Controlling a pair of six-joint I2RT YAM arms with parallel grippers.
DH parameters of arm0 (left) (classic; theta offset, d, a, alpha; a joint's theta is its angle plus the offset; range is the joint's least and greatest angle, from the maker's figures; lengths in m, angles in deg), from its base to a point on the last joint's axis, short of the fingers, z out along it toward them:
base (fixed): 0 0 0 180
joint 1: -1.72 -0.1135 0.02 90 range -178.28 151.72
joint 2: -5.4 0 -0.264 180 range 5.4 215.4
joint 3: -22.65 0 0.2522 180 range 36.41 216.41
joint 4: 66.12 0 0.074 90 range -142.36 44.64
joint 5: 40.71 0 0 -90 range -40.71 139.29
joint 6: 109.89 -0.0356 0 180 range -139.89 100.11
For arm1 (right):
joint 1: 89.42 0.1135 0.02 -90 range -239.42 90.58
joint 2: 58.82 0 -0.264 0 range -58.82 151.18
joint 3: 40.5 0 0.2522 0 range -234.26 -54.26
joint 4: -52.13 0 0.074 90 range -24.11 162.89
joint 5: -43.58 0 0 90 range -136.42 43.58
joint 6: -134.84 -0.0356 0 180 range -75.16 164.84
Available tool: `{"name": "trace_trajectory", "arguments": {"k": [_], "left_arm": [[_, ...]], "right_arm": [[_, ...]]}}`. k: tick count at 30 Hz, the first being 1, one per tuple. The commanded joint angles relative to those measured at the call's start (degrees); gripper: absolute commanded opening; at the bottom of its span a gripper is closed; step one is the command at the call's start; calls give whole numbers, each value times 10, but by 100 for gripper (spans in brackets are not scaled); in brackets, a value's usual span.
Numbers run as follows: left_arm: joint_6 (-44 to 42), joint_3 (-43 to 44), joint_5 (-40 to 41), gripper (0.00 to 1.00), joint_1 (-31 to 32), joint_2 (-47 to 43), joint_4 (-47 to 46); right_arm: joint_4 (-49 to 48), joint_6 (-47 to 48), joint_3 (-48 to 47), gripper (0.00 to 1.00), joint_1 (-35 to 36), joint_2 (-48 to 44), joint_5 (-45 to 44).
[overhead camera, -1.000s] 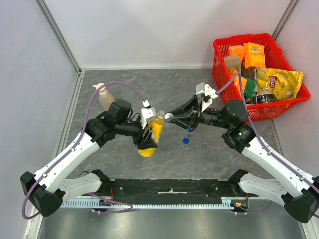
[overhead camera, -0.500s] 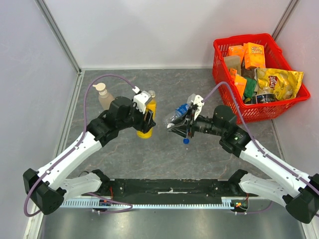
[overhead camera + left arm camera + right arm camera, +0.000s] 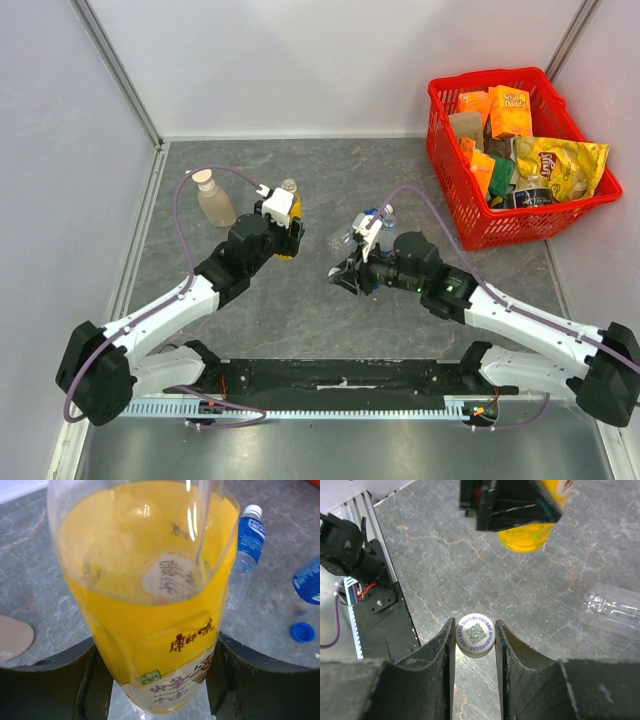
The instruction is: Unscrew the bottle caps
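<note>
Quick status from my end. Left hand is clamped around the lower body of the juice bottle and holds it upright over the middle of the counter. The left wrist cam has the yellow-orange bottle filling its middle, with a dark finger on each side. I can't tell from any view whether the bottle's base touches the counter.

Right hand is closed on a white cap, the one with a QR-code print on top. It's pinched by its sides between both fingers. That hand sits just to the right of the juice bottle, well above the counter, and the cap it grips isn't on any bottle.

A blue cap lies loose on the counter by itself, near the clear ones. One clear bottle with a blue label has a screwed-on white cap on its neck. The second clear bottle only shows its blue label at the edge of the left wrist view, so I can't make out its neck. Both sit just behind the right hand.

The soap dispenser stands to the left of the left hand, apart from it. The red basket full of snack packs is off in the far right corner, well away from both hands.
</note>
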Motion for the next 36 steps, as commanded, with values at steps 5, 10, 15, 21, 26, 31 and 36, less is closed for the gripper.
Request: {"name": "trace_trajectory", "arguments": {"k": [5, 10, 15, 21, 26, 31, 36], "left_arm": [[-27, -59, 6, 2, -48, 80, -293], [-47, -73, 9, 2, -64, 146, -402], [-63, -74, -26, 2, -88, 219, -501], [-71, -75, -71, 2, -108, 312, -619], [-80, -49, -90, 2, -112, 370, -639], [-76, -37, -99, 2, -116, 385, -629], [-71, -29, -104, 2, -121, 385, -614]], "right_arm": [[-25, 1, 2, 0, 103, 78, -153], [-47, -2, 15, 0, 136, 129, -225], [-79, -12, 31, 0, 139, 179, -249], [-108, 9, 31, 0, 143, 225, -276], [-104, 7, 20, 0, 143, 252, -289], [-94, 6, 12, 2, 145, 279, -281], [-77, -1, 1, 5, 145, 305, -284]]}}
